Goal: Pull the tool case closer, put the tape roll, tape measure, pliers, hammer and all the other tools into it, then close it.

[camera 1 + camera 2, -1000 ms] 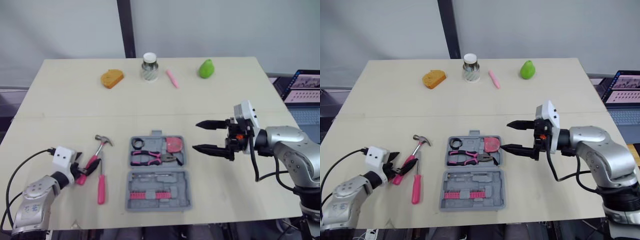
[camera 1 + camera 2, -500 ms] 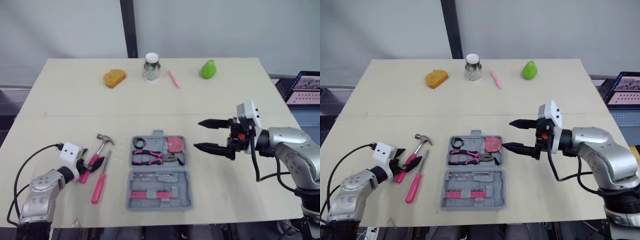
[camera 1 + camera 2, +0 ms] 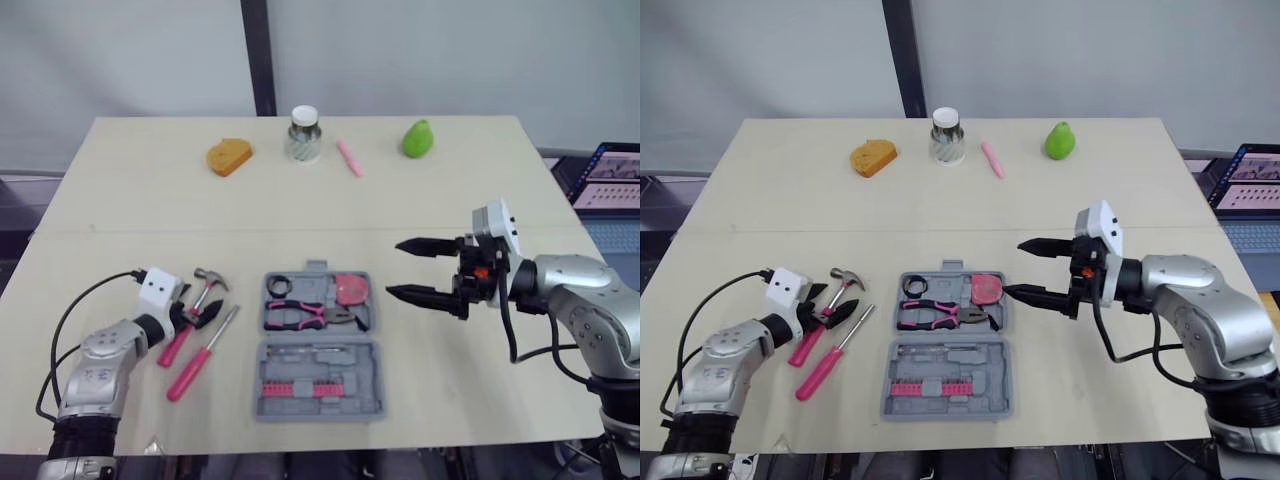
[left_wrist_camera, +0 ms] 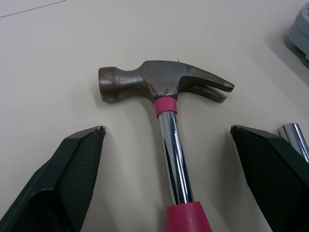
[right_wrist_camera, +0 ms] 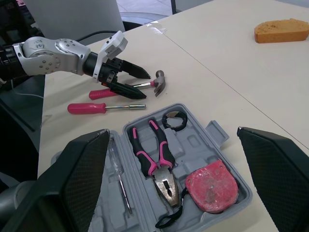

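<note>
Straddled hammer [image 4: 166, 89] shaft below the head with left gripper [image 4: 167, 130] fingers [image 4: 77, 164] wide open and empty; lay flat on counter [image 3: 130, 210] left of tool case [image 3: 366, 350], handle running near-left toward that arm.

Grey tool case [image 3: 365, 350], pink-handled hammer [image 4: 169, 121], pink screwdriver [image 3: 190, 358]

The pale wooden table [image 3: 130, 210] carries, along its far edge, an orange sponge [image 3: 228, 156], a lidded jar [image 3: 303, 134], a pink marker [image 3: 346, 157] and a green pear-shaped object [image 3: 417, 138]; near the front lies an open grey tool case [image 3: 318, 345]; to its left a hammer [image 3: 209, 279] and a pink-handled screwdriver [image 3: 197, 355] lie just beside each other.
</note>
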`<state>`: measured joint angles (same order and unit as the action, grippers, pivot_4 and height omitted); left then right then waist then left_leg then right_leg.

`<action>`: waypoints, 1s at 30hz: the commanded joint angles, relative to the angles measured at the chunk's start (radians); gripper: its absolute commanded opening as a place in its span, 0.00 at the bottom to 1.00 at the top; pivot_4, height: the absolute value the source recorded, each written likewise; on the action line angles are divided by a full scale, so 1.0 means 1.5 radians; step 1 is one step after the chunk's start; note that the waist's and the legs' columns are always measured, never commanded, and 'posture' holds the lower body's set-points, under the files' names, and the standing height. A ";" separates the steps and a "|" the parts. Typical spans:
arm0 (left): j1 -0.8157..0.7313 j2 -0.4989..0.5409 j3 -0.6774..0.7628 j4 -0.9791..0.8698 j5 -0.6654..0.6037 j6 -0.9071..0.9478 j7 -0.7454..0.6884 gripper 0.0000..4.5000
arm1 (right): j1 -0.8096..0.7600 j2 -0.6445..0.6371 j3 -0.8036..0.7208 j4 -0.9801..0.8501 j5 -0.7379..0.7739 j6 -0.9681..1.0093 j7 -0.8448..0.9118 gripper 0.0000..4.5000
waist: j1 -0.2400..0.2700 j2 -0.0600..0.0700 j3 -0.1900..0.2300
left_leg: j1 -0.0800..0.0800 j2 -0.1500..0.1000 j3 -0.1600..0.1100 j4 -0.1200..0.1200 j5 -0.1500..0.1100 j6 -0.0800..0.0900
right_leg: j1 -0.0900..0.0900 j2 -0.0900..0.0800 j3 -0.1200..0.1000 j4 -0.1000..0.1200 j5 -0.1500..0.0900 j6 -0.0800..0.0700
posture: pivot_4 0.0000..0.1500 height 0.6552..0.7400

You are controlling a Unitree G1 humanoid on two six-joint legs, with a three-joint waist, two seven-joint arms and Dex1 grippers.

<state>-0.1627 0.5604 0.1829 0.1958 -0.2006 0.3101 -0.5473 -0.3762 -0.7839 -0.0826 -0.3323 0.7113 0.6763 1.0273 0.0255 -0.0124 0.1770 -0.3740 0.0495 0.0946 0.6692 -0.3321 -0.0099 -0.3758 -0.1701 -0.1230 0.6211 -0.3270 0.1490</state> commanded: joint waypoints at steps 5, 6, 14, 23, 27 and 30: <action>-0.002 -0.002 -0.003 0.012 0.005 0.007 0.003 0.99 | 0.009 -0.002 -0.021 -0.029 0.010 -0.007 -0.007 1.00 | 0.000 0.000 0.000 | 0.000 0.000 0.000 0.000 0.000 0.000 | 0.000 0.000 0.000 0.000 0.000 0.000 | 1.00 1.00; -0.002 -0.002 -0.002 0.013 0.004 0.007 0.003 0.99 | 0.010 -0.002 -0.021 -0.029 0.010 -0.007 -0.008 1.00 | 0.000 0.000 0.000 | 0.000 0.000 0.000 0.000 0.000 0.000 | 0.000 0.000 0.000 0.000 0.000 0.000 | 1.00 1.00; -0.003 -0.003 -0.008 0.016 0.007 0.016 0.003 0.73 | 0.009 0.000 -0.019 -0.025 0.008 -0.010 -0.008 1.00 | 0.000 0.000 0.000 | 0.000 0.000 0.000 0.000 0.000 0.000 | 0.000 0.000 0.000 0.000 0.000 0.000 | 1.00 1.00; -0.010 -0.011 -0.013 0.026 0.012 0.019 0.008 0.01 | 0.009 0.000 -0.018 -0.024 0.006 -0.011 -0.008 1.00 | 0.000 0.000 0.000 | 0.000 0.000 0.000 0.000 0.000 0.000 | 0.000 0.000 0.000 0.000 0.000 0.000 | 1.00 1.00; -0.011 -0.013 -0.014 0.036 0.015 0.009 0.006 0.01 | 0.011 0.000 -0.016 -0.024 0.006 -0.012 -0.006 1.00 | 0.000 0.000 0.000 | 0.000 0.000 0.000 0.000 0.000 0.000 | 0.000 0.000 0.000 0.000 0.000 0.000 | 1.00 1.00; -0.007 -0.006 -0.008 0.026 0.007 -0.009 -0.010 0.01 | 0.016 -0.001 -0.016 -0.032 0.010 -0.011 -0.002 1.00 | 0.000 0.000 0.000 | 0.000 0.000 0.000 0.000 0.000 0.000 | 0.000 0.000 0.000 0.000 0.000 0.000 | 1.00 1.00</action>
<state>-0.1882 0.5545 0.1865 0.2310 -0.1897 0.3009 -0.5331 -0.3591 -0.7839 -0.0828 -0.3462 0.7117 0.6752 1.0176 0.0261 -0.0123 0.1770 -0.3740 0.0494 0.0946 0.6692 -0.3320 -0.0098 -0.3756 -0.1701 -0.1230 0.6210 -0.3270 0.1490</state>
